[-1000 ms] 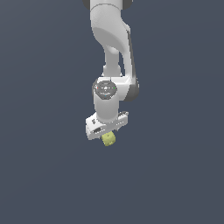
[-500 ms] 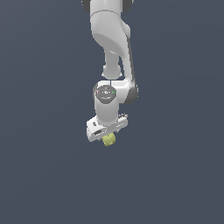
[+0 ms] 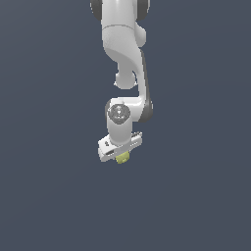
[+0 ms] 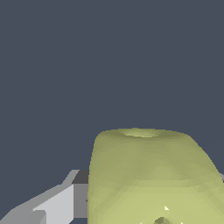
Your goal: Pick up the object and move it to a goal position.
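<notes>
Wrist view: dimpled, rounded yellow-green object [image 4: 153, 175] fills end effector [image 4: 154, 205]

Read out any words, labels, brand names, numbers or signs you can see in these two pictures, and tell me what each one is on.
No readable text in either view.
The arm: plain white, no brand or number legible.
Round grey disc on the wrist joint: faint markings, too small and blurred to read.
The object and the gripper: no lettering.
</notes>
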Robot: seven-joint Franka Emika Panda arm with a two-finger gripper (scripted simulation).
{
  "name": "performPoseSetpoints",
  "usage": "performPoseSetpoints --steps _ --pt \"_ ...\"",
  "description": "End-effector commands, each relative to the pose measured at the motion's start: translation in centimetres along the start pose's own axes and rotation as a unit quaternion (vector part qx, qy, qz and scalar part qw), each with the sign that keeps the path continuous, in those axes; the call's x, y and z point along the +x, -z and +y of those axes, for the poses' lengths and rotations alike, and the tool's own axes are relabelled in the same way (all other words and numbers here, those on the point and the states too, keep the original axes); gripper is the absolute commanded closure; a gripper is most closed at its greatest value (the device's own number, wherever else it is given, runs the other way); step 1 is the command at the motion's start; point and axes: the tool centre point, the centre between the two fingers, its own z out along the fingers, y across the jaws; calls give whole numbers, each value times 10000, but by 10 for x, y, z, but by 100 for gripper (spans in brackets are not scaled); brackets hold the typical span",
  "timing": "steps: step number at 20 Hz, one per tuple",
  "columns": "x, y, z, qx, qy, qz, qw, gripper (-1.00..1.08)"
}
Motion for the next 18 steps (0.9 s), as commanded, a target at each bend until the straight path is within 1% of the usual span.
performPoseSetpoints --steps 1,12,18 --pt "1 0 0 -2 2 5 10000 108" --pt "0 1 0 -3 -2 3 10000 108" --pt "4 22 -2 -3 -2 3 10000 108"
